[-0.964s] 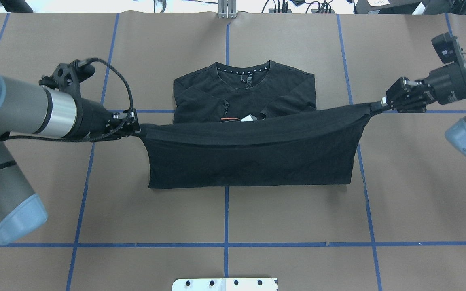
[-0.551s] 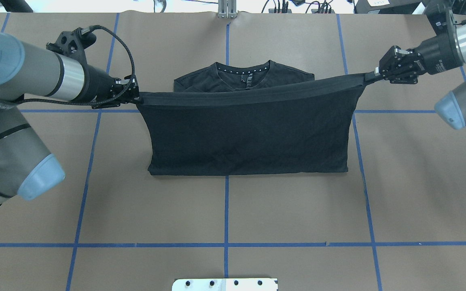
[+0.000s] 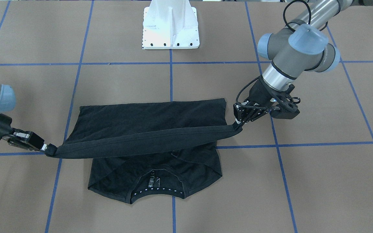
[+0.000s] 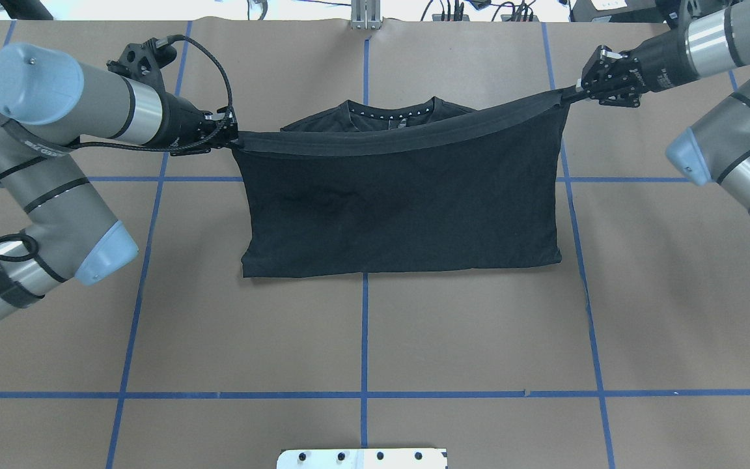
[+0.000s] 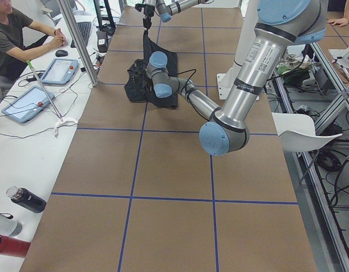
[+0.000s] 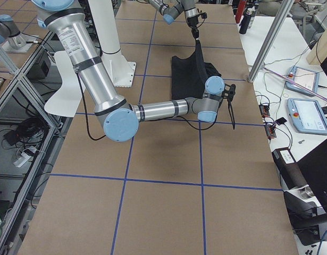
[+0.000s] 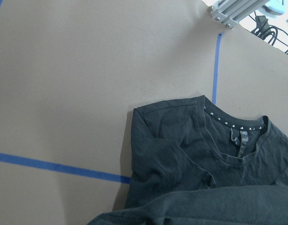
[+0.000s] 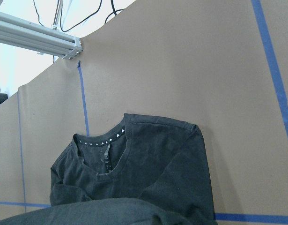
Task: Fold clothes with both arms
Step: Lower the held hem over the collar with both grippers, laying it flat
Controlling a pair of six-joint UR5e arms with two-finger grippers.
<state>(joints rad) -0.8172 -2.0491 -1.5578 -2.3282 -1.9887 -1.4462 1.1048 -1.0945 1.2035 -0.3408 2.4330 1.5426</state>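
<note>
The black T-shirt (image 4: 401, 202) lies on the brown table with its collar (image 4: 391, 112) at the far side. Its lower half is lifted and stretched taut in the air between both grippers, hanging over the upper half. My left gripper (image 4: 230, 135) is shut on the hem's left corner; my right gripper (image 4: 573, 94) is shut on the right corner. In the front-facing view the raised hem band (image 3: 141, 140) spans from the right gripper (image 3: 45, 148) to the left gripper (image 3: 238, 124), above the collar (image 3: 155, 191). Both wrist views look down on the collar (image 7: 237, 129) (image 8: 104, 140) and folded-in sleeves. The logo is hidden.
Blue tape lines (image 4: 365, 339) divide the brown table covering. The white pedestal base (image 3: 171, 27) stands at the near edge. A person (image 5: 18, 34) sits at a side desk with tablets (image 5: 26, 102); bottles (image 5: 24, 199) stand there too.
Both grippers have carried the lifted hem farther toward the collar. The raised cloth now covers most of the shirt's upper half, including the logo seen a second ago.
</note>
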